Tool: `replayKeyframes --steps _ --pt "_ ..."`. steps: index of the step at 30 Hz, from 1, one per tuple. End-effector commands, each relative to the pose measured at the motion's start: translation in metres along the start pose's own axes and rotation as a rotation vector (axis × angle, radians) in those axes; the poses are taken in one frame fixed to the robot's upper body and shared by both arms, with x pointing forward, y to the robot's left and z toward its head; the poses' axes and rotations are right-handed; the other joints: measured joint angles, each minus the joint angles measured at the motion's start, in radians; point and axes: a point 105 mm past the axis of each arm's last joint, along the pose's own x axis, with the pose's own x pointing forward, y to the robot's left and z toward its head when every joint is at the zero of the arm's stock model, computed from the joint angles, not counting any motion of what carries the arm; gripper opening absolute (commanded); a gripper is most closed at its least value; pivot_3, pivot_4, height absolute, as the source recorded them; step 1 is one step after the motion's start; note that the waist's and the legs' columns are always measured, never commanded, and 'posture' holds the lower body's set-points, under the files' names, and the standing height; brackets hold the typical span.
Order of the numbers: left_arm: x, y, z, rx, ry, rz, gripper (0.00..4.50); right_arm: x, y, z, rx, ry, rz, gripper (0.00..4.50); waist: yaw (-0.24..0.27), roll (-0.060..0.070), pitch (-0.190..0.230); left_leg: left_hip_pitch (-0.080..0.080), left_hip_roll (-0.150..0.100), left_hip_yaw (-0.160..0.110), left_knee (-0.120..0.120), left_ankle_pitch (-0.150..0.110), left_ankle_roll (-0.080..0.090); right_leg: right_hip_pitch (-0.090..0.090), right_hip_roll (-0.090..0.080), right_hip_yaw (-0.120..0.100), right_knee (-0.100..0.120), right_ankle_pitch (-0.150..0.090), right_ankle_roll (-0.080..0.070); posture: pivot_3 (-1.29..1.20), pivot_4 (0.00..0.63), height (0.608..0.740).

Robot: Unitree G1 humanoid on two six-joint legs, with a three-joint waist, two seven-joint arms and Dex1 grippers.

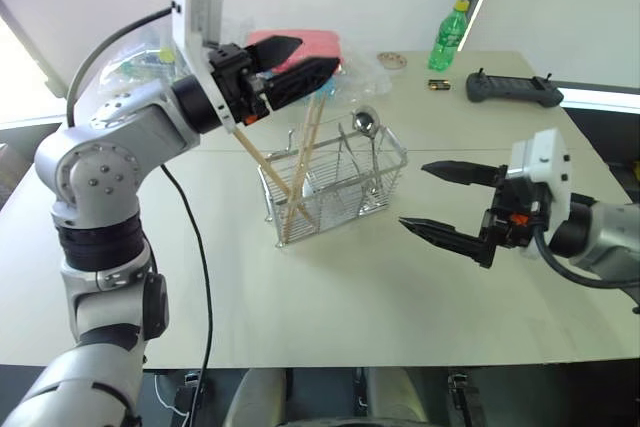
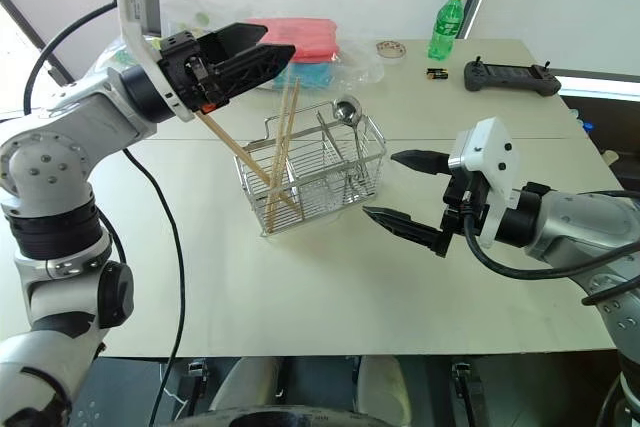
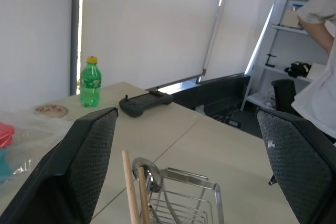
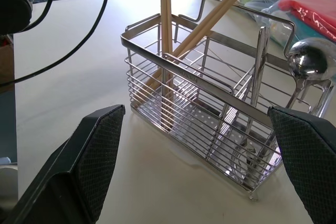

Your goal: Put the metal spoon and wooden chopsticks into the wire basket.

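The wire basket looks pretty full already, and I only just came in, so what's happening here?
A two-armed robot is loading utensils into the wire basket on the table. The wooden chopsticks lean inside one end and the metal spoon stands, bowl up, in the other. The left gripper hovers open just above the chopstick tops, holding nothing. The right gripper waits open beside the basket, also holding nothing. Both task items appear to be in.
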Motion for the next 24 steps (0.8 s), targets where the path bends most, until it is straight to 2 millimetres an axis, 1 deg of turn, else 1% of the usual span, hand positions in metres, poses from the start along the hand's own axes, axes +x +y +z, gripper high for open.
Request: replayKeyframes --steps 1,6,8,12,15,16,17,19,21,22,24 --pt "-0.002 -0.006 0.013 0.058 -0.017 -0.023 4.1 -0.003 -0.002 0.007 -0.032 -0.01 -0.005 4.5 0.0 0.0 0.0 0.0 0.0 0.0 0.0 0.0 0.0 0.0 0.0 0.0 0.0 0.0 0.0 0.0 0.15 0.692" --pt "-0.017 -0.009 0.023 0.162 0.081 -0.081 4.1 -0.006 -0.002 0.004 -0.041 0.016 0.01 4.5 -0.001 0.0 0.001 -0.001 0.0 0.0 -0.001 0.0 0.0 -0.001 0.0 0.0 0.0 0.0 0.0 0.0 0.15 0.692" --pt "-0.028 -0.011 0.025 0.224 0.154 -0.116 4.1 -0.007 -0.002 0.004 -0.044 0.022 0.014 4.5 -0.001 0.001 0.001 -0.002 0.0 0.0 -0.001 0.0 0.0 -0.002 0.0 0.0 0.0 -0.001 -0.001 0.0 0.15 0.692" --pt "-0.053 -0.019 0.021 0.344 0.29 -0.226 4.1 -0.007 -0.005 0.003 -0.04 0.025 0.017 4.5 -0.002 0.002 0.002 -0.002 0.0 0.001 -0.002 0.0 0.001 -0.003 0.0 0.0 -0.001 -0.003 -0.005 0.0 0.15 0.692" --pt "-0.08 -0.024 0.012 0.362 0.417 -0.301 4.1 -0.005 -0.004 0.0 -0.038 0.026 0.024 4.5 -0.003 0.003 0.002 -0.003 0.001 0.001 -0.003 -0.001 0.001 -0.004 -0.001 -0.001 -0.001 -0.004 -0.006 0.0 0.15 0.692" --pt "-0.093 -0.025 0.005 0.352 0.494 -0.32 4.1 -0.005 -0.004 0.0 -0.038 0.027 0.026 4.5 -0.004 0.003 0.002 -0.003 0.001 0.001 -0.003 -0.001 0.001 -0.005 -0.001 -0.001 -0.001 -0.004 -0.006 0.0 0.15 0.692" --pt "-0.101 -0.026 0.0 0.343 0.545 -0.335 4.1 -0.005 -0.005 -0.001 -0.037 0.027 0.026 4.5 -0.004 0.003 0.002 -0.004 0.001 0.001 -0.004 -0.001 0.001 -0.006 -0.001 -0.001 -0.001 -0.004 -0.006 0.0 0.15 0.692" --pt "-0.131 -0.025 -0.021 0.331 0.714 -0.367 4.1 -0.004 -0.005 -0.002 -0.036 0.027 0.03 4.5 -0.006 0.004 0.002 -0.007 0.002 0.001 -0.004 -0.001 0.001 -0.009 -0.001 -0.001 -0.001 -0.004 -0.007 0.0 0.15 0.692" --pt "-0.152 -0.024 -0.038 0.331 0.827 -0.385 4.1 -0.004 -0.005 -0.003 -0.034 0.026 0.034 4.5 -0.006 0.006 0.002 -0.01 0.002 0.002 -0.004 -0.001 0.001 -0.012 -0.001 0.0 0.0 -0.004 -0.007 0.0 0.15 0.692" --pt "-0.156 -0.023 -0.044 0.329 0.842 -0.38 4.1 -0.003 -0.005 -0.003 -0.035 0.025 0.035 4.5 -0.005 0.006 0.002 -0.01 0.002 0.002 -0.004 -0.001 0.001 -0.013 -0.002 -0.001 0.0 -0.004 -0.007 0.0 0.15 0.692" --pt "-0.159 -0.022 -0.052 0.326 0.842 -0.359 4.1 -0.001 -0.005 -0.003 -0.036 0.023 0.041 4.5 0.0 0.005 0.002 -0.013 0.003 0.0 -0.003 -0.001 0.001 -0.014 -0.002 -0.002 0.0 -0.004 -0.007 0.0 0.15 0.692"
